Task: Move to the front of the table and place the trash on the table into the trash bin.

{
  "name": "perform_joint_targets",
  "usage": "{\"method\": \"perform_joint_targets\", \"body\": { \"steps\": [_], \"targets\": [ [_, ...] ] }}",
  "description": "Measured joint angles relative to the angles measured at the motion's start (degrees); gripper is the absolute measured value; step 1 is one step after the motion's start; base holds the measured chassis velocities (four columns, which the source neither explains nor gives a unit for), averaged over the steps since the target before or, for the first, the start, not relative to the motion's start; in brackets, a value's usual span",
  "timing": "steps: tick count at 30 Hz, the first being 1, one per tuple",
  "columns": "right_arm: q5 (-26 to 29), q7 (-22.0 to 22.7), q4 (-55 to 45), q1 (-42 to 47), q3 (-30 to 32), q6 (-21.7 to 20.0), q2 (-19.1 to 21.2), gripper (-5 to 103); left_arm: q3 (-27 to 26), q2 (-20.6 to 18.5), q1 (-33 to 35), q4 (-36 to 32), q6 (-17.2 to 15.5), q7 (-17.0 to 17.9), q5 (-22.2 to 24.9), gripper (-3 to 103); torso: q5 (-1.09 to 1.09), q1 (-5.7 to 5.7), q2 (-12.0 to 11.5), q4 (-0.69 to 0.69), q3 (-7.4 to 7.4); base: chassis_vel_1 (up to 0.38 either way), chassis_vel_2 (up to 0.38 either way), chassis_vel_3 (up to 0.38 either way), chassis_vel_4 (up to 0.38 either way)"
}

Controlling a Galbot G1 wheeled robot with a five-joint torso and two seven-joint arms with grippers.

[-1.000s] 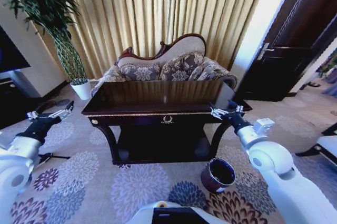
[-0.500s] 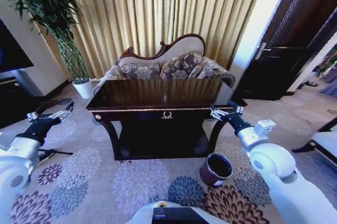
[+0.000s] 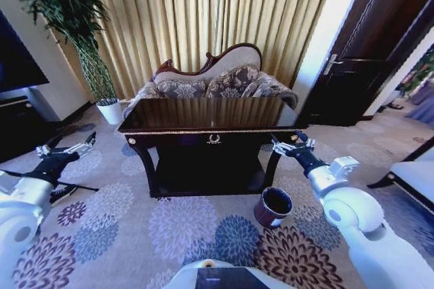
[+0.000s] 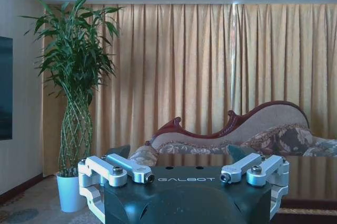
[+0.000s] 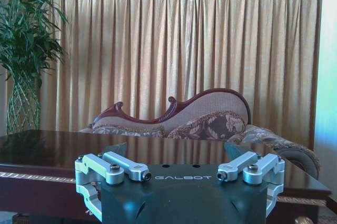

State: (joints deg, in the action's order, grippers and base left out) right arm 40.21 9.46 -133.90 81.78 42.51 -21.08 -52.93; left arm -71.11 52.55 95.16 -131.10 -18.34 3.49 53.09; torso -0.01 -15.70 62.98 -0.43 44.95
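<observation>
The dark glossy table (image 3: 210, 114) with a gold emblem stands straight ahead in the head view, and its top also shows in the right wrist view (image 5: 47, 150). The trash is out of view; I make out nothing on the shiny top. The round dark trash bin (image 3: 272, 207) sits on the carpet by the table's front right leg. My left gripper (image 3: 64, 148) hangs open over the carpet, left of the table. My right gripper (image 3: 293, 144) is open at the table's right front corner, above the bin. Both hold nothing.
A patterned sofa (image 3: 217, 80) stands behind the table against gold curtains. A tall plant in a white pot (image 3: 110, 110) is at the back left. A dark door (image 3: 366, 65) lies to the right, and a dark cabinet (image 3: 17, 126) to the left. Flowered carpet spreads before the table.
The whole picture has shifted: the camera moved, and the table now looks squarer and slightly farther. Both arms keep the same raised pose, grippers open.
</observation>
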Motion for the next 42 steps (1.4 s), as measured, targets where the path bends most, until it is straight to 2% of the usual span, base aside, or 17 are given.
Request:
{"method": "perform_joint_targets", "body": {
  "steps": [42],
  "targets": [
    [-0.3, 0.1, -1.0, 1.6, 0.6, 0.3, -1.0, 100, 0.0, 0.1, 0.3, -0.7, 0.0, 0.0, 0.1, 100, 0.0, -0.01, 0.0, 0.0, 0.01, 0.184, -0.18, -0.184, 0.187]
  ]
}}
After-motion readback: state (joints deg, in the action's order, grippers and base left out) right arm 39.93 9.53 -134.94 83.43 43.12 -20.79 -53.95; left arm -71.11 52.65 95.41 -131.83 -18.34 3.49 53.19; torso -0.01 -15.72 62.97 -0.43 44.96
